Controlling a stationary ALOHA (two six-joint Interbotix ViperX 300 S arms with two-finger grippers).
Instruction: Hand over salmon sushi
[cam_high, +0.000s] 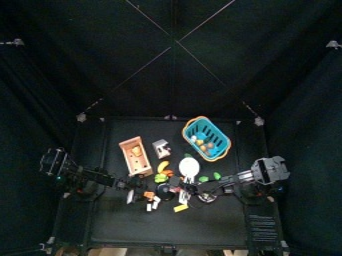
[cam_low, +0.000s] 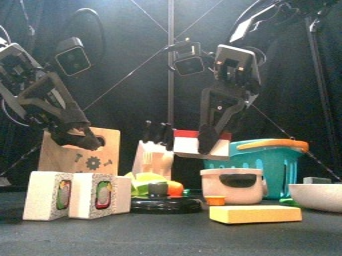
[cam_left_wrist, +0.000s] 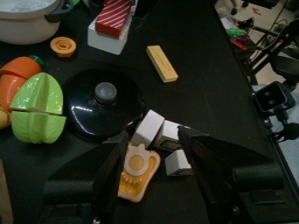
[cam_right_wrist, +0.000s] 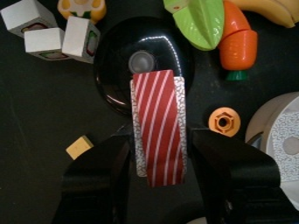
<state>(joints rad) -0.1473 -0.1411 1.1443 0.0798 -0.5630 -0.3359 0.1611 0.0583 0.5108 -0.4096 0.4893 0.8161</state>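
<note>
The salmon sushi (cam_right_wrist: 156, 114), a red-and-white striped piece, is held in my right gripper (cam_right_wrist: 162, 150), which is shut on it above the black pan lid (cam_right_wrist: 138, 63). In the front view the right gripper (cam_low: 201, 138) holds it (cam_low: 189, 142) in the air above the table's middle. My left gripper (cam_left_wrist: 155, 162) is open and empty, low over white sushi rolls (cam_left_wrist: 163, 138) and an orange-and-white piece (cam_left_wrist: 136, 175). In the front view the left gripper (cam_low: 78, 134) hangs at the left, apart from the sushi.
A teal basket (cam_low: 267, 158) stands at the right, a wooden box (cam_low: 78, 158) at the left. A carrot (cam_right_wrist: 237, 48), a green vegetable (cam_left_wrist: 38, 107), a white bowl (cam_right_wrist: 281, 131), an orange ring (cam_right_wrist: 225, 121) and a yellow block (cam_left_wrist: 162, 63) lie around the lid.
</note>
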